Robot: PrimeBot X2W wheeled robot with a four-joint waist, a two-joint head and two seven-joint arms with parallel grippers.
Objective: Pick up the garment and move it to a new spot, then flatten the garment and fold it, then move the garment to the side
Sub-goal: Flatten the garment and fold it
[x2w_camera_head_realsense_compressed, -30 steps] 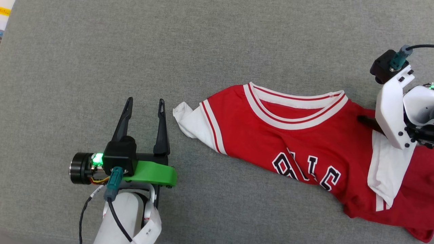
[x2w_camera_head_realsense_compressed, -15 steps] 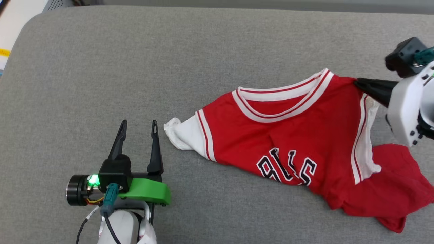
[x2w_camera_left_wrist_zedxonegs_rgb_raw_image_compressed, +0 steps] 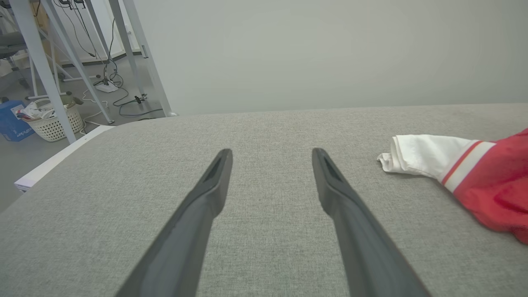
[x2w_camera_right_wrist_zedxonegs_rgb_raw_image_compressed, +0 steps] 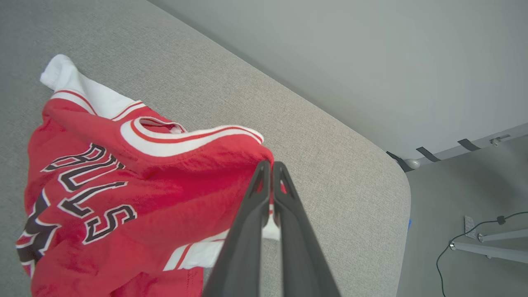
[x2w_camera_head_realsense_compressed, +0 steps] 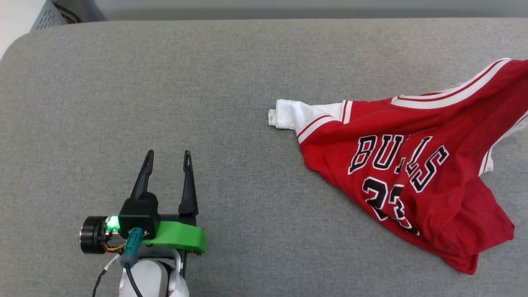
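Note:
The garment (x2w_camera_head_realsense_compressed: 412,165) is a red T-shirt with white sleeves, striped trim and black lettering and numbers. It hangs stretched at the right of the grey table, its right shoulder pulled up toward the head view's right edge. One white sleeve (x2w_camera_head_realsense_compressed: 288,115) trails on the table at its left end. My right gripper (x2w_camera_right_wrist_zedxonegs_rgb_raw_image_compressed: 270,165) is shut on the red shoulder fabric beside the collar of the garment (x2w_camera_right_wrist_zedxonegs_rgb_raw_image_compressed: 123,185). My left gripper (x2w_camera_head_realsense_compressed: 168,154) rests open and empty over the table at lower left, well left of the sleeve (x2w_camera_left_wrist_zedxonegs_rgb_raw_image_compressed: 425,159). Its own view shows the left gripper (x2w_camera_left_wrist_zedxonegs_rgb_raw_image_compressed: 271,152) with bare table between the fingers.
The grey padded table (x2w_camera_head_realsense_compressed: 206,82) has a rounded far-left corner, and another rounded corner (x2w_camera_right_wrist_zedxonegs_rgb_raw_image_compressed: 396,181) lies just beyond the garment. On the floor past the table's left side stand metal frame legs (x2w_camera_left_wrist_zedxonegs_rgb_raw_image_compressed: 37,62) and a white basket (x2w_camera_left_wrist_zedxonegs_rgb_raw_image_compressed: 53,123).
The right gripper has shut on the garment's shoulder and pulled it up and to the right, so the lettering and number now face up. The head camera shifted. The left gripper stayed open.

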